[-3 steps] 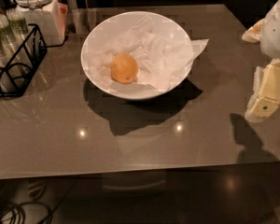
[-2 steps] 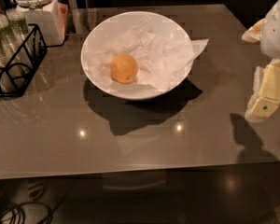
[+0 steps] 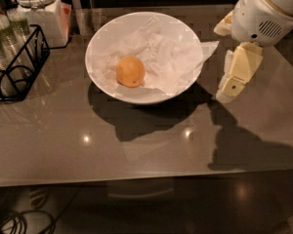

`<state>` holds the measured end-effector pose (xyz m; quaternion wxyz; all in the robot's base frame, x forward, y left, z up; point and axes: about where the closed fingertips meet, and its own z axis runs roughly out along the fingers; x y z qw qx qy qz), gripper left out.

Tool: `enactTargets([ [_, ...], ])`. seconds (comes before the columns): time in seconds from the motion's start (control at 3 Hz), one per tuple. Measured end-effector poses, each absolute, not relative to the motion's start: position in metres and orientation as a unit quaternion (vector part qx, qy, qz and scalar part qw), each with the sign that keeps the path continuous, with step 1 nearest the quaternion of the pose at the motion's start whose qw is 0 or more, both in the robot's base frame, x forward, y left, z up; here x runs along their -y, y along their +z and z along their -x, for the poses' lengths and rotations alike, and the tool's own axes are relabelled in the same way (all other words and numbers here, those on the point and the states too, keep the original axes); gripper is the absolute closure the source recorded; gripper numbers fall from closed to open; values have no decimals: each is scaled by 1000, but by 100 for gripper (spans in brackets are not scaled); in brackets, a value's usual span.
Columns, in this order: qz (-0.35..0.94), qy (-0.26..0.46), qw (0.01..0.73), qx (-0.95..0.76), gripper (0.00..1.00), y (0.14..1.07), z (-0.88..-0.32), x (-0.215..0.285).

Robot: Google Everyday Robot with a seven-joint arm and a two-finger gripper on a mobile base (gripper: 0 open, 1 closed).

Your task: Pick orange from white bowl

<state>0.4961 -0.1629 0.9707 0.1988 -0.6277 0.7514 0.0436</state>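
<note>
Camera view: orange [image 3: 131,71] sits inside white bowl [image 3: 98,35], left of bowl's centre, on crumpled paper [image 3: 172,57] lining it. Bowl stands on glossy grey surface [image 3: 63,140]. Tool [image 3: 225,62] hangs just right of bowl, outside rim, apart from it, above surface; released, nothing held. White lidded jar [image 3: 41,11] and black wire rack [image 3: 19,67] left of bowl.
</note>
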Motion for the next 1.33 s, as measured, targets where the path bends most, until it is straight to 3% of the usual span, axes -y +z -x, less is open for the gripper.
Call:
enactTargets([
  [0.33, 650, 104, 222, -719, 0, 965, -537, 111],
  [1.33, 635, 123, 263, -716, 0, 967, -562, 103],
])
